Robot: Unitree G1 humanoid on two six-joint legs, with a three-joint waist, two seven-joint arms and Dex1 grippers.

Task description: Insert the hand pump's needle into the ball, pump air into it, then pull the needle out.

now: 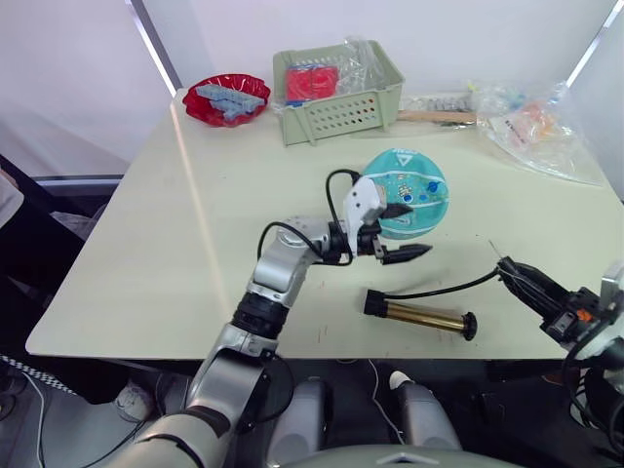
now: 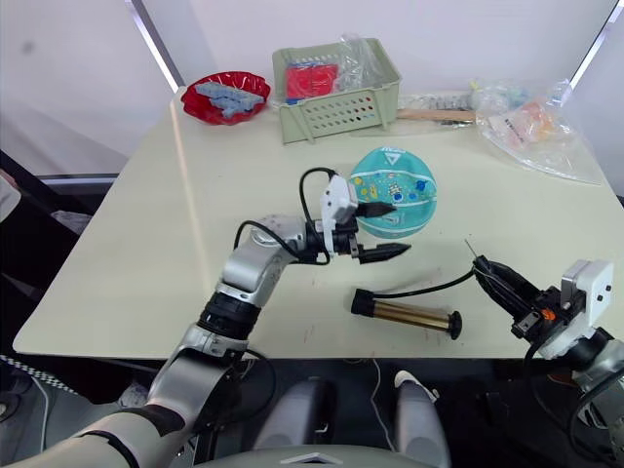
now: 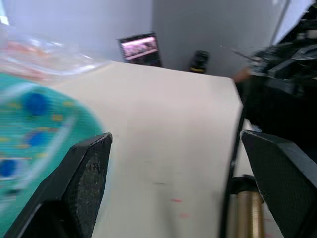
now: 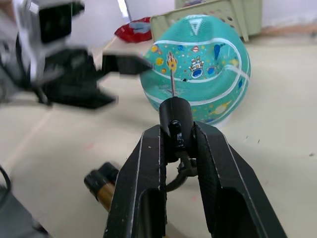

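Observation:
The teal ball with cartoon prints rests mid-table. My left gripper is open at the ball's near-left side, its upper finger close against the rubber and its lower one over the table. The bronze hand pump lies on the table near the front edge, and its black hose curves right to my right gripper. That gripper is shut on the hose's tip. The thin needle sticks out of the tip toward the ball, still apart from it.
A green perforated basket and a red bowl stand at the back of the table. Crumpled plastic bags lie at the back right. The table's front edge runs just below the pump.

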